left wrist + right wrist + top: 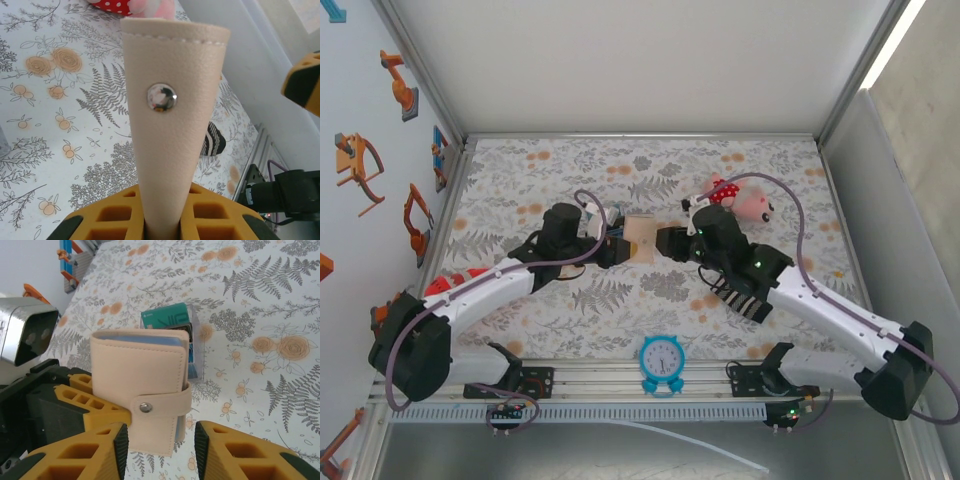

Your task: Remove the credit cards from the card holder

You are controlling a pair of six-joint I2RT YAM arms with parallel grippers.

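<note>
**Card holder gripped by the left arm at mid-counter**

Left pincer (pixel 613 246) reaches in from the near left and is clenched on the card holder (pixel 642 239). In the left wrist view its yellow fingers (pixel 112 217) close on the tan leather from both sides, and the holder rises straight up out of them. The holder is at the middle of the flower-printed counter (pixel 520 185), off the surface and standing on edge. It is folded shut, with its strap fastened by a metal snap (pixel 145 407). A strip of pale blue lining shows along its upper edge.

A teal card (pixel 165 318) shows just past the far edge of the holder. I cannot tell whether it sits in a pocket or has come free. On the near rail, below the holder, stands a blue clock (pixel 662 358).

Right pincer (pixel 669 242) faces the holder from the right and is released. Its fingers (pixel 215 452) stand apart on either side of the holder's lower end, with a gap on one side.

A pink plush toy (pixel 748 202) lies further right and far back. A black-and-white striped sock (pixel 738 298) lies nearer, partly under the right arm.
</note>
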